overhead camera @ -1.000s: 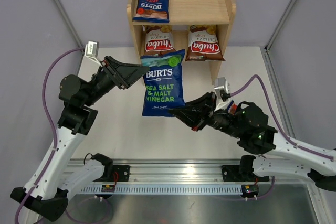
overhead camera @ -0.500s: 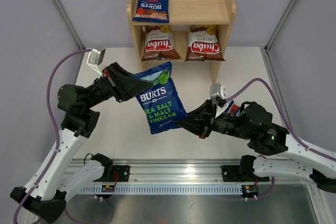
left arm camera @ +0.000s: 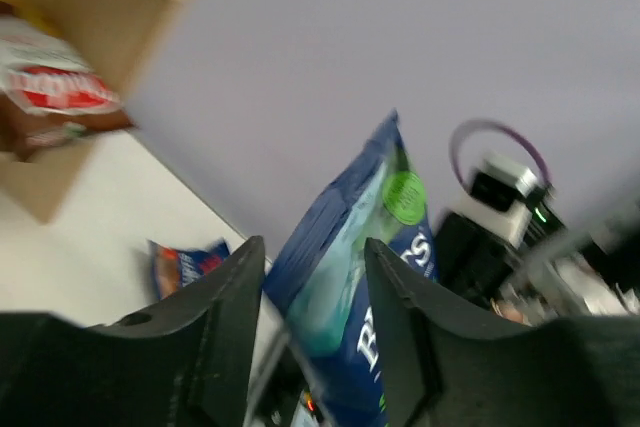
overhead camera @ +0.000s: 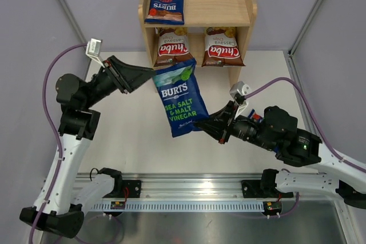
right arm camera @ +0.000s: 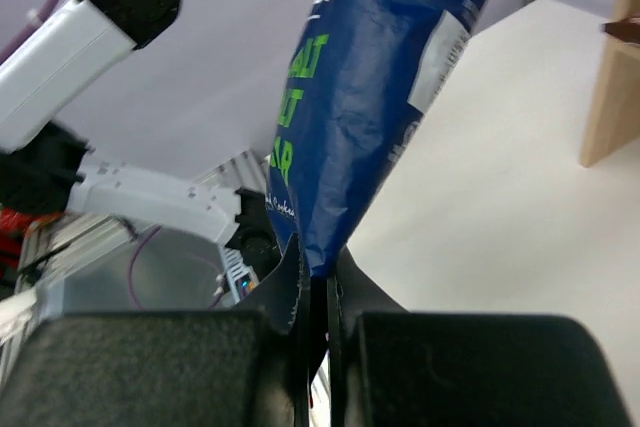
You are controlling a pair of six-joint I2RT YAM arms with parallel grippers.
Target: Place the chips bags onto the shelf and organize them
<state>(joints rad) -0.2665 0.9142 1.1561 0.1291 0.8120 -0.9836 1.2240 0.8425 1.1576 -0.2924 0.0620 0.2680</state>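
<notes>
Big blue bag [overhead camera: 182,101] mid-frame: hangs above the tabletop [overhead camera: 131,135], tilted, top end toward the shelf [overhead camera: 243,32]. Pinched at the bottom edge by the right fingers [overhead camera: 200,124], clenched flat on the seam in the right wrist view. Flanked at the upper left corner by the left fingers [overhead camera: 150,75]. Sits between them in the left wrist view, can't tell whether gripped or just touched. Shelf top tier, left: small blue bag [overhead camera: 166,4]. Lower tier, side by side: left brown bag [overhead camera: 173,47], right brown bag [overhead camera: 222,46]. Lower left of the left wrist view: another small bag [left arm camera: 185,263] flat on the tabletop.
</notes>
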